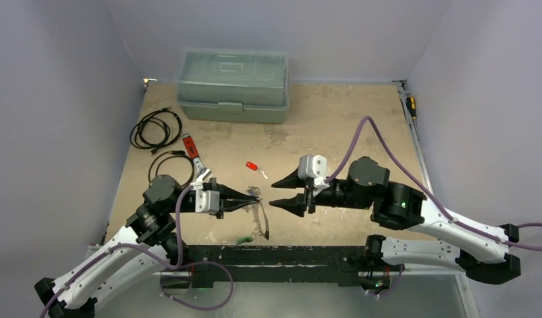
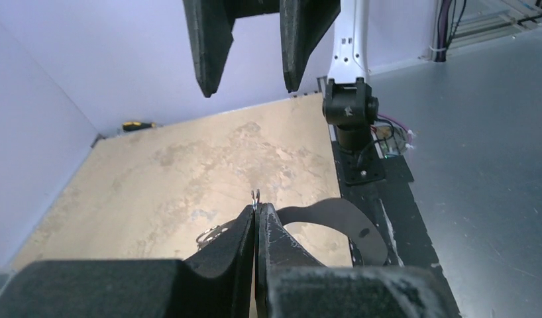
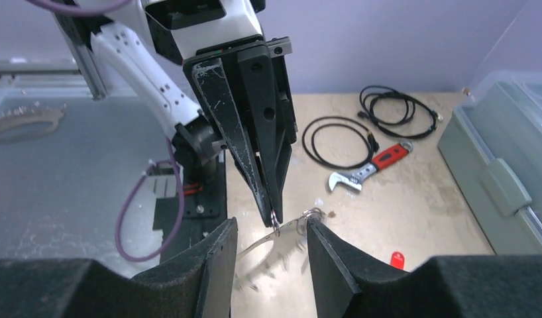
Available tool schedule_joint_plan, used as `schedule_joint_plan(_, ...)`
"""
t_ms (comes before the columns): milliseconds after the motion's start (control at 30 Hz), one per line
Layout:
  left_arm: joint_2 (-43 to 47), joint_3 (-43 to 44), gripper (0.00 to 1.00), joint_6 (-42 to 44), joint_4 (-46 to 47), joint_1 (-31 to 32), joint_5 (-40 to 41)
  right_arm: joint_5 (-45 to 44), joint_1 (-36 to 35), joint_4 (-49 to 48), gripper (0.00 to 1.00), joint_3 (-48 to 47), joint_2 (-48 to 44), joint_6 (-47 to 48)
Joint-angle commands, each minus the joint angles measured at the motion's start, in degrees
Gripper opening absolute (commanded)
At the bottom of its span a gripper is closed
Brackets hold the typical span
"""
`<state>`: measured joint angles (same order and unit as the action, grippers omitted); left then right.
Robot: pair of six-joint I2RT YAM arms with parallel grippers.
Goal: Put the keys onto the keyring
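My left gripper (image 1: pixel 253 196) is shut on the thin silvery keyring (image 1: pixel 264 220) and holds it up above the table. The hoop hangs down from the fingertips, and a green-headed key (image 1: pixel 244 240) dangles at its lower end. In the left wrist view only a sliver of the ring (image 2: pixel 255 196) pokes out between the shut fingertips. My right gripper (image 1: pixel 276 193) is open and empty, facing the left one, both jaws still short of the ring. In the right wrist view the ring (image 3: pixel 288 226) is a blurred arc with blurred keys below it. A red-headed key (image 1: pixel 253 166) lies on the table.
A red-handled wrench (image 1: pixel 194 156) and two coiled black cables (image 1: pixel 156 129) lie at the left. A grey-green toolbox (image 1: pixel 232 86) stands at the back. A yellow-handled screwdriver (image 1: pixel 411 106) lies by the right wall. A black base rail (image 1: pixel 288 255) runs along the near edge.
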<state>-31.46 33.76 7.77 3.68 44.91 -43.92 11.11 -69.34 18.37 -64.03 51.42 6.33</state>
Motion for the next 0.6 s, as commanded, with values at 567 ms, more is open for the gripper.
schedule_joint_plan(567, 7.9, -5.6, 0.00, -11.5, 20.3, -1.8, 4.6, 3.7, -0.2, -24.9, 0.35, 10.2, 1.0, -4.7)
